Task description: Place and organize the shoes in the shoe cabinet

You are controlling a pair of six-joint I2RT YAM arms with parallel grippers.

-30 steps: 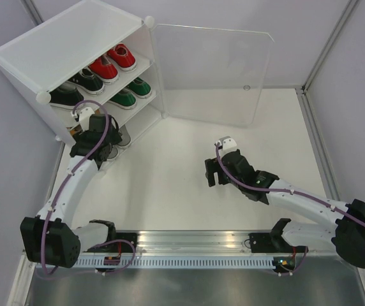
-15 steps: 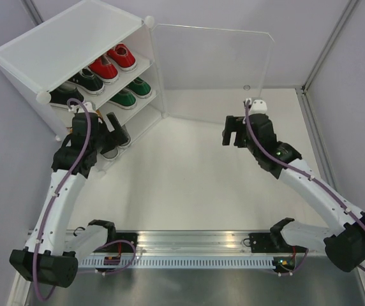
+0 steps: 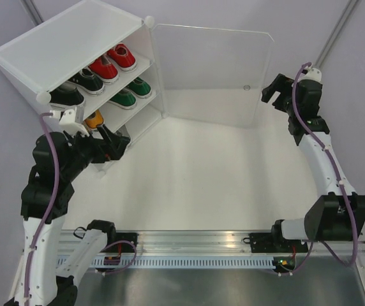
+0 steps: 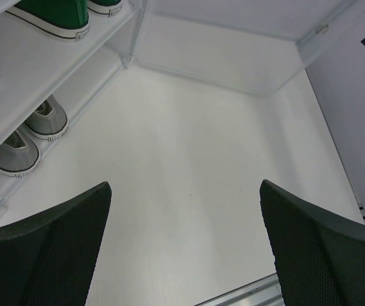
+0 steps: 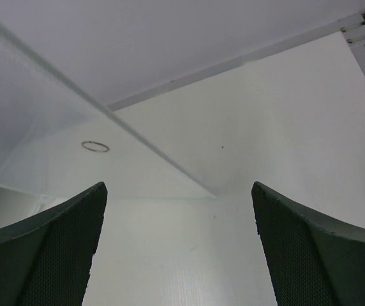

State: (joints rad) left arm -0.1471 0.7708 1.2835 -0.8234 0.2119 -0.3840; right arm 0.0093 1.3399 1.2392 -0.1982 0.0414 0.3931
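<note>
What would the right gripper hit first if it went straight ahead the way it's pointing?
Most likely the open door, near its free edge. The right gripper faces it with open jaws and nothing shows between them, though the depth is hard to judge.

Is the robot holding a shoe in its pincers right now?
No, nothing is held. The left pincer and the right pincer are both open and empty.

1. Left arm (image 3: 42, 191) and right arm (image 3: 323, 159): slim white links between bulky black joints.
2. A purple cable (image 3: 57, 182) runs along each arm.
3. Fingers (image 4: 48, 248): dark, broad, tapering, faced with fine mesh texture.
</note>
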